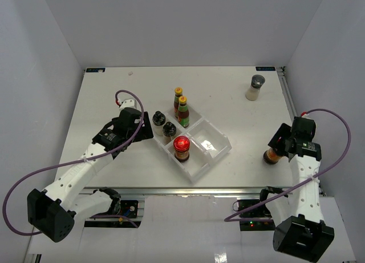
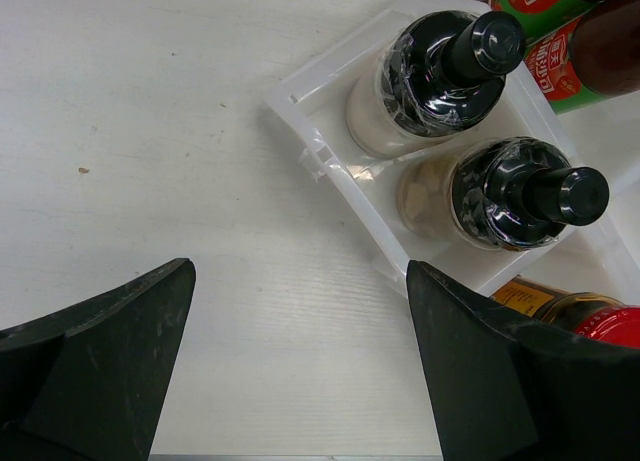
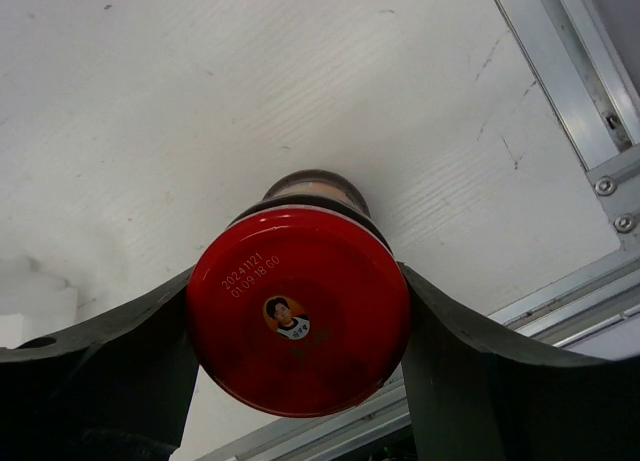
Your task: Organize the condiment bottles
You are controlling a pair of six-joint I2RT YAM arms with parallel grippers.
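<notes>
Seven containers are out at the white table (image 1: 114, 97), and five of them are standing in the clear tray (image 1: 227, 142) at the centre. In the tray's twelve o'clock compartment, the far sauce bottle (image 1: 178, 96) and the near sauce bottle (image 1: 183, 110) stand upright side by side, yellow caps up. In the nine o'clock compartment, the white-filled black-capped bottle (image 2: 430, 81) and the tan-filled black-capped bottle (image 2: 515, 196) stand upright just beside each other. At six o'clock a red-lidded jar (image 1: 181, 145) stands against the wall it shares with that pair. The grey-lidded shaker (image 1: 256, 87) stands alone between one and two o'clock from the tray, well apart, near the table's far right corner. The left gripper (image 2: 300, 281) hangs at the tray's nine o'clock, just outside the wall. Its jaws are spread wide over bare table, with nothing between them. At three o'clock from the tray, near the right edge, the right gripper (image 1: 276, 151) has the other red-lidded jar (image 3: 298, 311). The wrist camera shows both fingers (image 3: 120, 351) pressed against opposite sides of the red lid, with the brown body hanging below. The jar looks upright, but I can't tell whether its base rests on the table.
</notes>
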